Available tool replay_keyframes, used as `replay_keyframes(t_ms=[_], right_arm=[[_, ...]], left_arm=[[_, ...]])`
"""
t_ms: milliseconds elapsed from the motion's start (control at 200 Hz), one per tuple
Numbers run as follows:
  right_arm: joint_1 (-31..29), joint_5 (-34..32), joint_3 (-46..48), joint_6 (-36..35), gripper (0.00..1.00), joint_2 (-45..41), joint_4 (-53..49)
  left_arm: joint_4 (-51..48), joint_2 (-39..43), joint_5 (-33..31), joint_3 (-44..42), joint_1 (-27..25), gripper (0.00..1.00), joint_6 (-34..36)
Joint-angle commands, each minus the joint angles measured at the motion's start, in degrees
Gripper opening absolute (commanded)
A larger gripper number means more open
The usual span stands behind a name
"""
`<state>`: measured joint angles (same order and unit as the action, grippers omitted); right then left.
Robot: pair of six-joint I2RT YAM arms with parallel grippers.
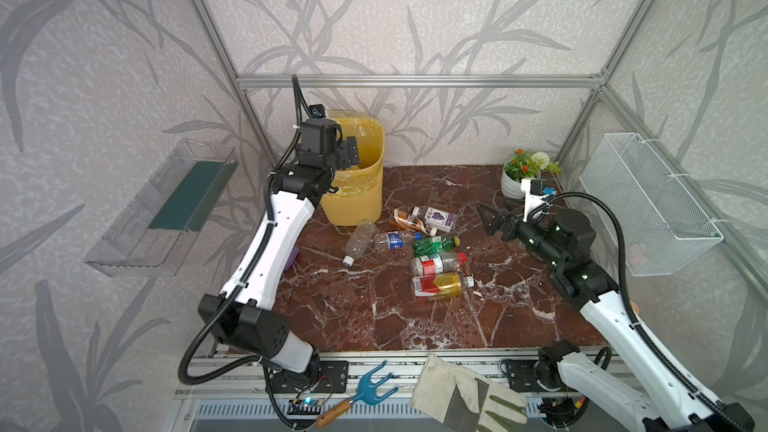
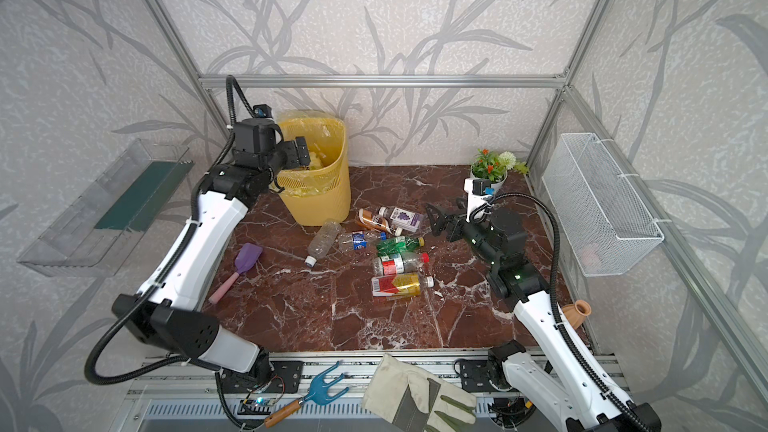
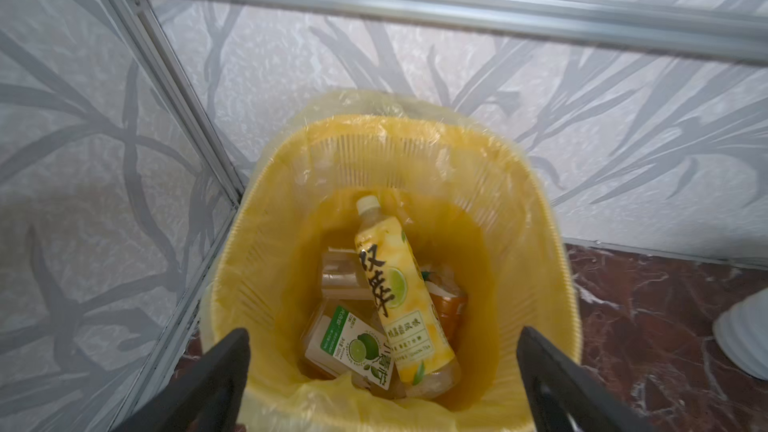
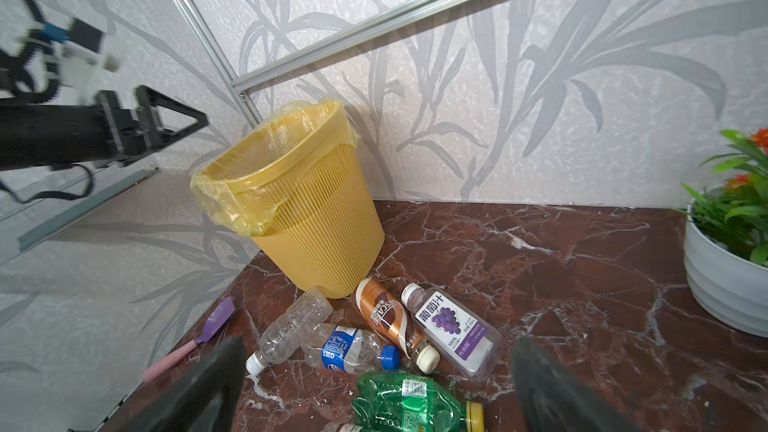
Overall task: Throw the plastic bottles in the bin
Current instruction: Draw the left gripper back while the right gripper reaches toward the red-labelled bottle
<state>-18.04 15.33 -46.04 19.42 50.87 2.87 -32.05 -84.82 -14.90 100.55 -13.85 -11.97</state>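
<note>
The yellow lattice bin [image 1: 357, 201] with its bag liner stands at the back left of the marble table. My left gripper [image 3: 384, 351] hangs open and empty over its mouth. Inside lie a yellow-labelled bottle [image 3: 399, 297] and a lime-labelled one [image 3: 353, 347]. Several plastic bottles lie in front of the bin: clear [image 1: 359, 241], blue-labelled [image 1: 392, 240], brown [image 4: 386, 317], purple [image 4: 453, 326], green [image 4: 411, 405], red-capped [image 1: 436, 263] and yellow-red [image 1: 440, 284]. My right gripper [image 4: 380, 371] is open just right of the pile, above the table, holding nothing.
A purple spatula [image 2: 245, 263] lies left of the bottles. A potted plant [image 1: 519, 176] stands at the back right, and a small clay vase [image 2: 575, 311] at the right edge. A wire basket [image 1: 648, 205] and a clear tray [image 1: 166, 205] hang on the side walls.
</note>
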Motion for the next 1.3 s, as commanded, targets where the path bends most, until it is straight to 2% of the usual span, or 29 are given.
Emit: replay_keyframes(t_ms=[0,155,220,330,560,670,725,840,1020,1294], right_arm=[[0.14,-1.5,-0.43,-0.66,0.99,-0.16,-4.28],[0.12,-0.82,-0.04,-3.33,1.0,0.53,-6.22],[0.07,1.33,-1.64,-6.68,0.98,1.96,-10.37],[-0.62,4.35,-5.58,-13.66,0.95,5.2,-18.57],[-11.55,-0.55,-15.37,-32.09,0.95,12.97,-34.01],[-17.58,-3.11,-18.93,-37.97,0.96,17.87,-38.99],[-19.53,-4.36,-20.38,-39.16,1.0,19.98,-40.45],[-23.53,-7.43,-23.13,-41.46,0.99,23.53,-42.52],[-27.35,-6.05,-25.47,-45.96,1.0,27.18,-46.69],[-29.5,-5.47,-27.04,-50.5,0.86,33.48,-54.0]], left_arm=[[3.68,5.63,1.01,1.02,-0.16,0.99,0.31],[11.96,16.12,-0.85,-11.53,-6.1,0.99,1.78],[14.8,20.64,-0.53,-17.19,-7.45,0.99,0.76],[13.92,26.13,-0.06,-23.08,-8.36,0.99,-1.4],[9.12,34.3,-0.93,-32.51,-8.83,0.99,-3.99],[7.33,36.89,-3.32,-36.04,-8.81,0.99,-6.14],[7.16,37.91,-4.75,-37.82,-8.83,0.99,-7.47],[8.19,39.56,-8.03,-41.75,-8.72,0.99,-11.3],[7.49,40.33,-10.56,-44.51,-8.73,0.99,-14.22],[5.91,40.17,-12.78,-43.95,-8.65,0.99,-13.63]])
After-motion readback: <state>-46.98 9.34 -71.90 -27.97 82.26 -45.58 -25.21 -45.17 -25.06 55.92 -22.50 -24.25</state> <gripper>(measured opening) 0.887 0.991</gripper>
